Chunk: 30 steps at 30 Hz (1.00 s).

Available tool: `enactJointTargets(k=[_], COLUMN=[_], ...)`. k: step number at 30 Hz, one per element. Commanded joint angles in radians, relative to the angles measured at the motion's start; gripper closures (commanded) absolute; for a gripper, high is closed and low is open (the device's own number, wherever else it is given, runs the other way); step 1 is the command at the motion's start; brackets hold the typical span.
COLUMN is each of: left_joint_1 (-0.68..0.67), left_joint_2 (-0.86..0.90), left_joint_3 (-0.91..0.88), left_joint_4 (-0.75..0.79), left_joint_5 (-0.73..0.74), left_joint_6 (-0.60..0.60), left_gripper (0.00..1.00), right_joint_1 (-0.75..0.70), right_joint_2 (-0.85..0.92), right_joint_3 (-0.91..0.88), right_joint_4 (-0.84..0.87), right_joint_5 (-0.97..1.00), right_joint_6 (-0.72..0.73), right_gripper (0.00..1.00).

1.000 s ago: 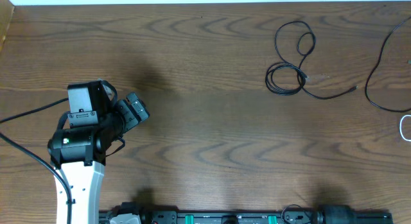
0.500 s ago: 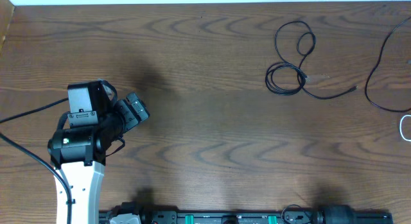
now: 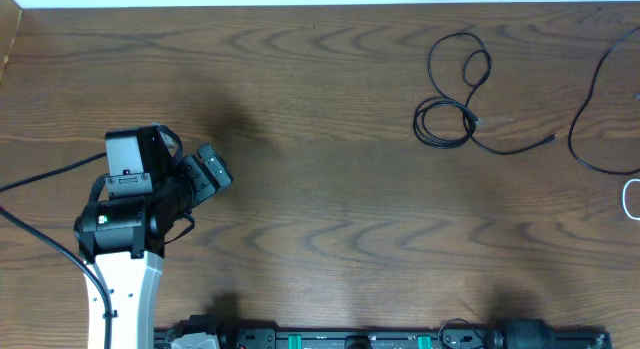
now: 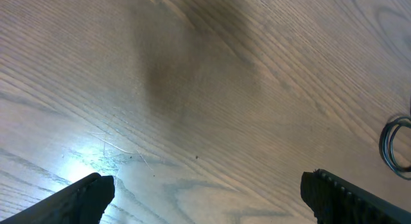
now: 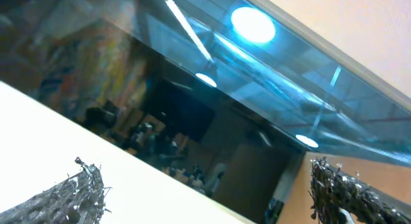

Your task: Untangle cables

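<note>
A thin black cable (image 3: 446, 120) lies coiled at the back right of the table, with a looser loop (image 3: 473, 63) behind it and a plug end (image 3: 549, 139) trailing right. A second black cable (image 3: 585, 109) curves along the right edge, and a piece of a white cable (image 3: 630, 198) shows at that edge. My left gripper (image 3: 208, 173) hovers over the left half of the table, far from the cables. In the left wrist view it (image 4: 207, 182) stands open over bare wood, with the black coil (image 4: 393, 144) at the far right. My right gripper (image 5: 205, 169) is open, aimed at a wall and window.
The wooden table (image 3: 330, 209) runs wall to wall in the overhead view. The left arm's thick black wire (image 3: 40, 179) trails off to the left. A black rail with green fittings (image 3: 380, 339) runs along the front edge. The right arm is outside the overhead view.
</note>
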Motion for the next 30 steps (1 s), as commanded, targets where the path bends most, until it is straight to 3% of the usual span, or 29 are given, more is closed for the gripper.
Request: enactJointTargets(k=[1,9,16,20,25,30], left_joint_1=[0.004,0.004,0.004,0.004,0.004,0.004], left_joint_2=[-0.001,-0.001,-0.001,-0.001,-0.001,-0.001], left_joint_3=[0.000,0.000,0.000,0.000,0.000,0.000], left_joint_4=[-0.003,-0.003,-0.003,-0.003,-0.003,-0.003], left_joint_5=[-0.010,-0.010,-0.010,-0.010,-0.010,-0.010], left_joint_6=[-0.002,-0.002,-0.002,-0.002,-0.002,-0.002], left_gripper=[0.01,0.01,0.00,0.01,0.00,0.01], right_joint_1=[0.003,0.003,0.004,0.004,0.004,0.004], right_joint_2=[-0.005,-0.005,-0.005,-0.005,-0.006,-0.006], right_joint_3=[0.000,-0.043,-0.257,-0.415,-0.711,-0.886], right_joint_4=[0.000,-0.016,0.037,0.180,0.488,0.649], right_joint_5=[-0.082,-0.221,-0.221,-0.194,-0.097,0.050], right_joint_6=[-0.006,-0.006,0.008,0.132,0.391,0.530], right_gripper=[0.01,0.01,0.01,0.01,0.01,0.01])
